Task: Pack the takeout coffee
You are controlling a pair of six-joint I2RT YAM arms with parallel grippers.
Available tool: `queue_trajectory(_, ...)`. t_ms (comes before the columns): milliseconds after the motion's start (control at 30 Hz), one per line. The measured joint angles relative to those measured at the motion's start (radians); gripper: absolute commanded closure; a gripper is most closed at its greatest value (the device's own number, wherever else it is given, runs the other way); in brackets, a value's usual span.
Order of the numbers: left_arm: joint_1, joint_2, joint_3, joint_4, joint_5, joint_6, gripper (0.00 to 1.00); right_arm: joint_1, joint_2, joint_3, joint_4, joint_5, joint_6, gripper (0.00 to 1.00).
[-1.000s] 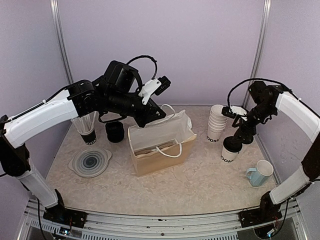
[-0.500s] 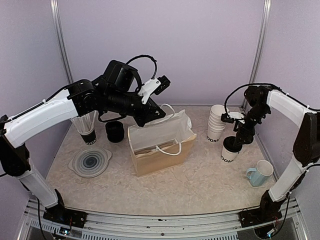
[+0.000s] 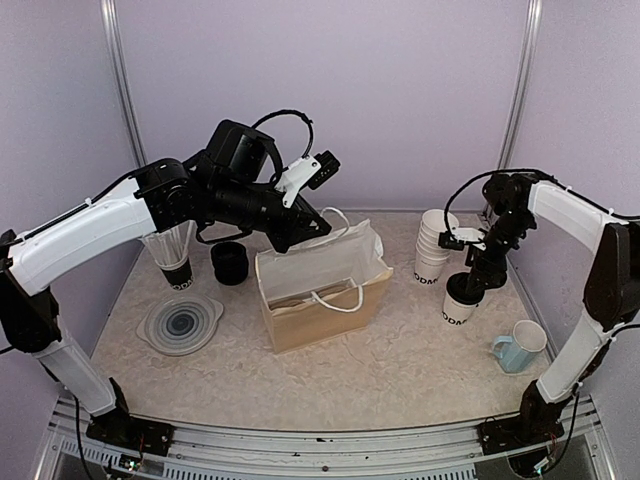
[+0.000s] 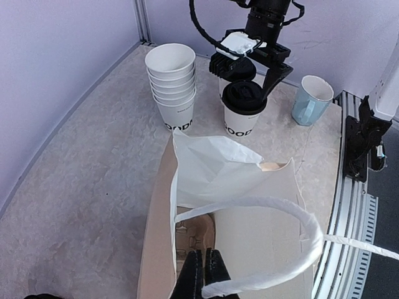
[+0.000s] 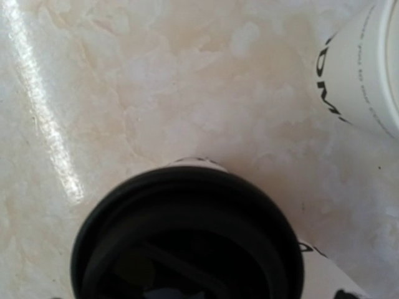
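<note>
Right arm has swung its elbow in toward the back wall. The right gripper (image 3: 474, 272) stays above the same lidded cup, and the left arm has not moved.

Top view: the takeout coffee cup (image 3: 458, 308) stands upright on the table, just beside the stack of lidless cups (image 3: 431, 250) and well apart from the paper bag (image 3: 320, 310). The left gripper (image 3: 318, 228) sits at the bag's back edge.

Left wrist: the left fingers are clenched on the bag handle (image 4: 293, 215), lifting the mouth open. Across the bag, the right fingers stand spread on either side of the cup's black lid (image 4: 243, 96). Can't tell whether they touch it; nothing is lifted.

Right wrist: the lid fills the lower frame, directly under the camera, and only the tips of the gripper's own fingers are visible, at the bottom edge on either side of the lid.

Handling, as a judgement: light paper cup with a thin wall that dents under a hard squeeze. The lid is smooth plastic and could pop off if gripped alone. Best hold is on the wall just under the lid rim, kept upright. Can't tell whether it is filled.
</note>
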Motion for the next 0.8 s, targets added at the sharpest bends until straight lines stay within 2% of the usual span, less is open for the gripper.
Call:
queue_trajectory(300, 0.0, 0.0, -0.004, 0.0, 0.001, 0.0, 1.0, 0.005, 0.01, -0.009, 0.001, 0.005, 0.005, 0.11)
queue_trajectory(500, 0.0, 0.0, -0.005, 0.0, 0.001, 0.0, 1.0, 0.013, 0.021, -0.03, 0.004, 0.026, 0.014, 0.18)
queue_trajectory(667, 0.0, 0.0, -0.01, 0.0, 0.001, -0.001, 1.0, 0.021, 0.022, -0.037, 0.026, 0.036, 0.026, 0.21)
queue_trajectory(800, 0.0, 0.0, -0.015, 0.0, 0.0, -0.001, 1.0, 0.031, 0.01, -0.051, 0.038, 0.047, 0.035, 0.27)
